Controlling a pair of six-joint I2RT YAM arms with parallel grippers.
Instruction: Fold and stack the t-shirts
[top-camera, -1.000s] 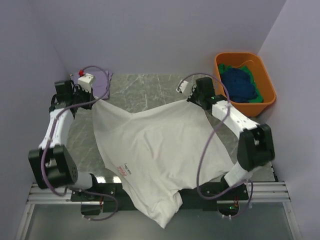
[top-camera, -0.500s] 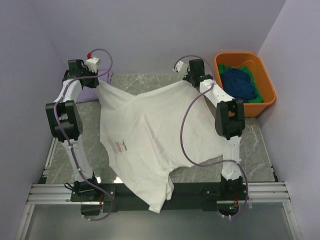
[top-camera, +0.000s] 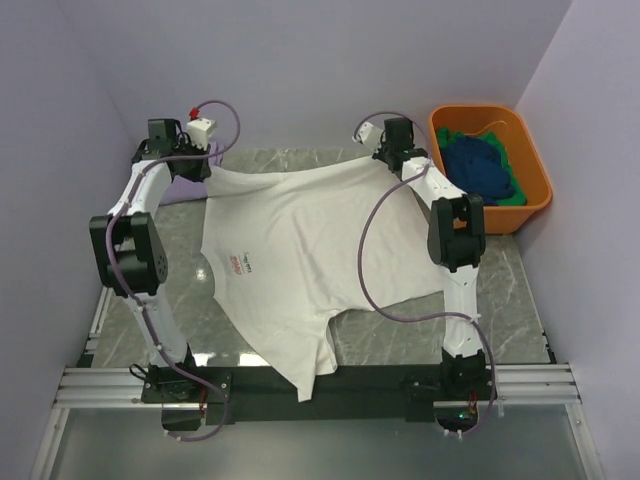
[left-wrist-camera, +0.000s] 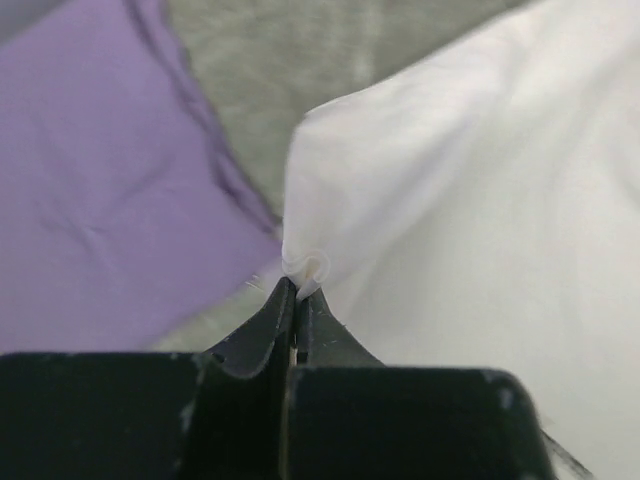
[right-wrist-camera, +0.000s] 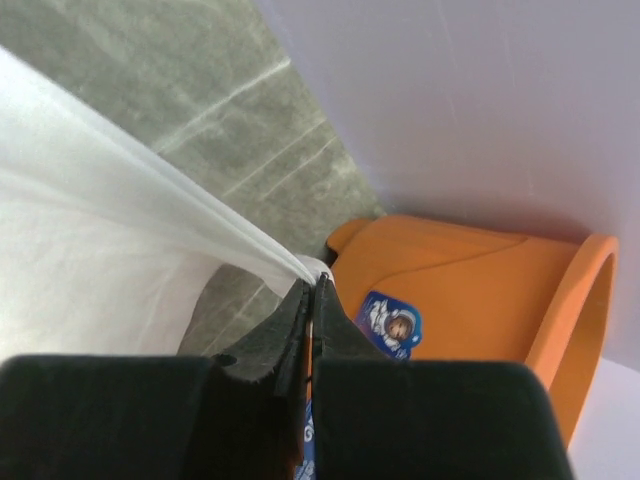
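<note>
A large white t-shirt (top-camera: 300, 250) with a small red label hangs stretched between both grippers at the far side of the table, its lower part draping over the near edge. My left gripper (top-camera: 207, 168) is shut on its left corner, and the pinch shows in the left wrist view (left-wrist-camera: 298, 288). My right gripper (top-camera: 378, 160) is shut on its right corner, also seen in the right wrist view (right-wrist-camera: 314, 283). A lavender shirt (left-wrist-camera: 90, 200) lies flat at the far left, mostly hidden in the top view. Dark blue (top-camera: 480, 168) and green (top-camera: 515, 197) shirts lie in the tub.
An orange plastic tub (top-camera: 533, 165) stands at the far right; its side with a sticker shows in the right wrist view (right-wrist-camera: 460, 290). The grey marble tabletop (top-camera: 510, 290) is walled by lilac panels. A metal rail (top-camera: 560, 385) runs along the near edge.
Both arms have reached further back and lowered the white shirt, stretching its top edge taut. The shirt's lower part has been dragged up and away from the near edge.
</note>
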